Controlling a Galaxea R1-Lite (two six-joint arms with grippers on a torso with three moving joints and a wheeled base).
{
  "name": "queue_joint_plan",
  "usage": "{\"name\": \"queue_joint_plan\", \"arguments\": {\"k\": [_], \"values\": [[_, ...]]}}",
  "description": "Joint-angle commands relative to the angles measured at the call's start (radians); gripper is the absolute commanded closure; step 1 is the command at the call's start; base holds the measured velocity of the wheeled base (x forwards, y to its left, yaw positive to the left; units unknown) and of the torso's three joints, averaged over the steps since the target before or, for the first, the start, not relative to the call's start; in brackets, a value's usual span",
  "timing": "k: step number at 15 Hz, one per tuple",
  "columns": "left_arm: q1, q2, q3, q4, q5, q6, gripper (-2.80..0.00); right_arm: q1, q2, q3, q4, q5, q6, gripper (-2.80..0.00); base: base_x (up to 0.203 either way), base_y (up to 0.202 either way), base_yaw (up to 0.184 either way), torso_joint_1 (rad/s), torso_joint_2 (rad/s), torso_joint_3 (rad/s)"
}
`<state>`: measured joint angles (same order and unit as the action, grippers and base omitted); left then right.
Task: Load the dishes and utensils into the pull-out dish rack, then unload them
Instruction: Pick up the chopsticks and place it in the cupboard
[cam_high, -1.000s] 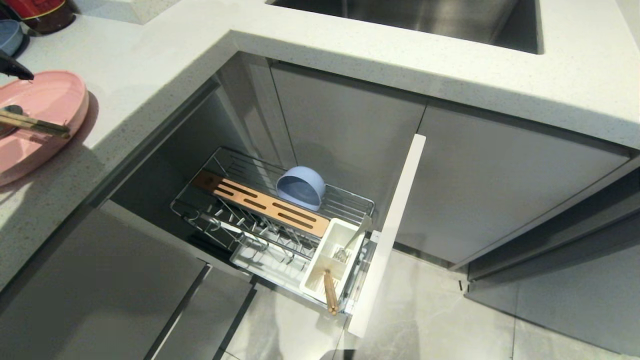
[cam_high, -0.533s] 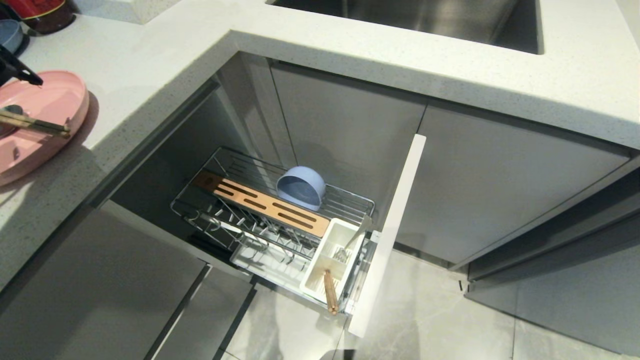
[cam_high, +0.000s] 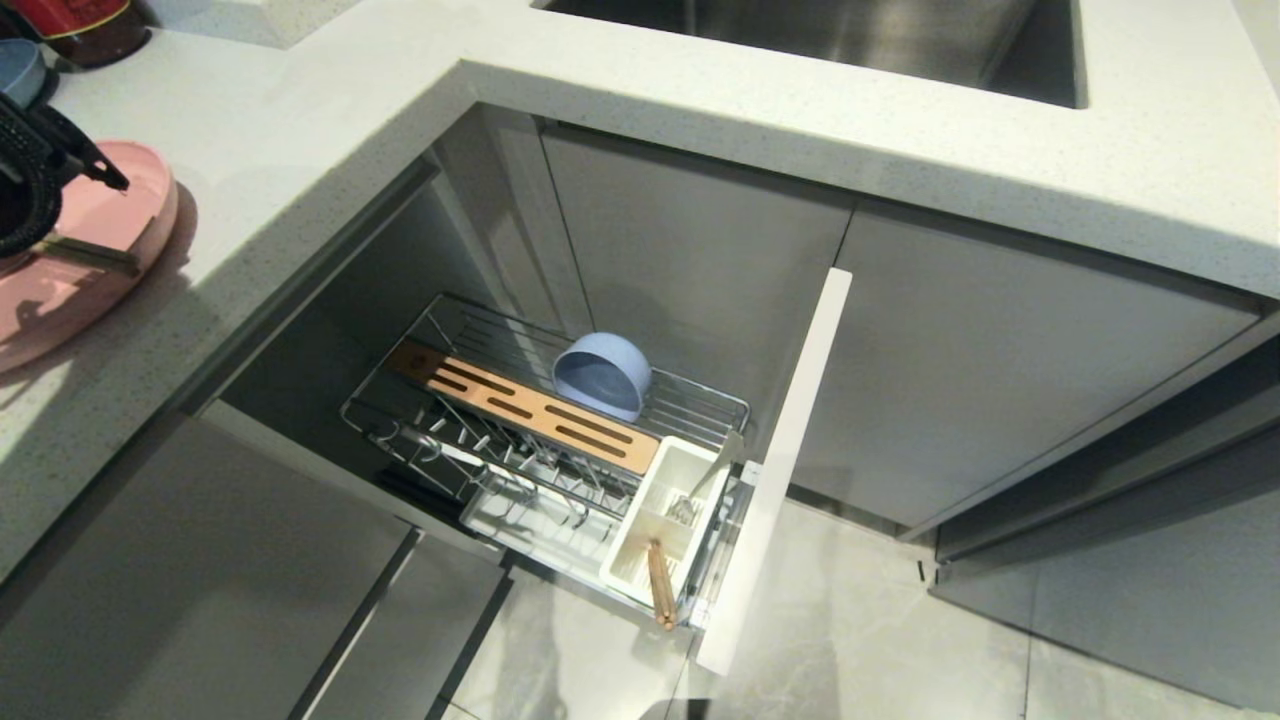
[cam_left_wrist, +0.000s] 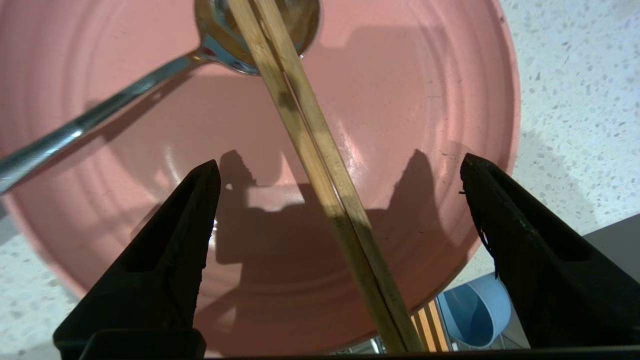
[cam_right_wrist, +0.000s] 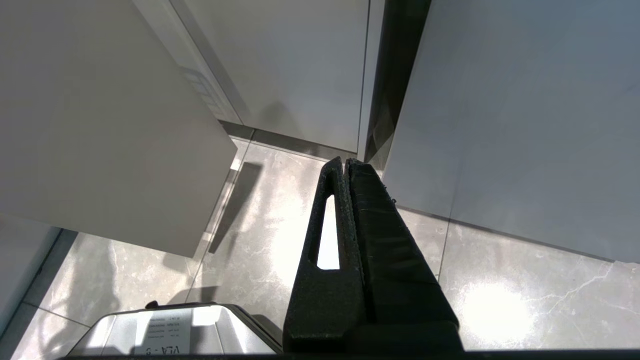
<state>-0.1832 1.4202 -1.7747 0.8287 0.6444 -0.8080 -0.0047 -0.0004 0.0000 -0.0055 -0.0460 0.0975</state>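
Observation:
On the counter at the left lies the pink plate (cam_high: 100, 215) (cam_left_wrist: 425, 100). The chopsticks (cam_left_wrist: 310, 150) lie across it, over the bowl of the grey spoon (cam_left_wrist: 100, 117), and jut past the rim. My left gripper (cam_left_wrist: 340, 160) hovers above the plate, open wide. The chopsticks run between its fingers (cam_left_wrist: 180, 240) without touching them. The light-blue bowl (cam_high: 603, 373) (cam_left_wrist: 475, 315) stands on edge in the pulled-out dish rack (cam_high: 470, 330) below the counter. My right gripper (cam_right_wrist: 346, 161) hangs shut over the floor, holding nothing.
The rack holds a slotted wooden board (cam_high: 520, 405) and a white cutlery box (cam_high: 665, 500) with a wooden utensil (cam_high: 660, 585). Its white front panel (cam_high: 780, 460) juts out over the floor. A sink (cam_high: 850, 40), red pot (cam_high: 90, 25) and blue-grey dish (cam_high: 20, 70) are on the counter.
My left gripper has come further in from the left over the pink plate, now covering part of the chopsticks. Plate, chopsticks and rack have not moved.

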Motion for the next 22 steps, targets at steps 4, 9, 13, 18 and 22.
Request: {"name": "queue_joint_plan", "arguments": {"k": [4, 9, 13, 18, 22], "values": [[0.005, 0.034, -0.008, 0.003, -0.012, -0.005, -2.8, 0.0, -0.004, 0.0, -0.001, 0.0, 0.001, 0.0, 0.0, 0.0, 0.0, 0.0, 0.0, 0.0], [0.005, 0.034, -0.01, 0.0, -0.012, -0.005, -2.8, 0.0, -0.004, 0.0, -0.001, 0.0, 0.001, 0.0, 0.0, 0.0, 0.0, 0.0, 0.0, 0.0], [0.005, 0.04, -0.016, 0.0, -0.011, -0.005, 0.0, 0.0, -0.004, 0.0, -0.001, 0.0, 0.001, 0.0, 0.0, 0.0, 0.0, 0.0, 0.0, 0.0], [0.005, 0.043, -0.028, 0.0, -0.011, -0.006, 0.0, 0.0, -0.004, 0.0, -0.001, 0.0, 0.001, 0.0, 0.0, 0.0, 0.0, 0.0, 0.0, 0.0], [0.022, 0.048, -0.038, -0.002, -0.012, -0.005, 0.0, 0.0, -0.004, 0.0, -0.001, 0.0, 0.001, 0.0, 0.0, 0.0, 0.0, 0.0, 0.0, 0.0]]}}
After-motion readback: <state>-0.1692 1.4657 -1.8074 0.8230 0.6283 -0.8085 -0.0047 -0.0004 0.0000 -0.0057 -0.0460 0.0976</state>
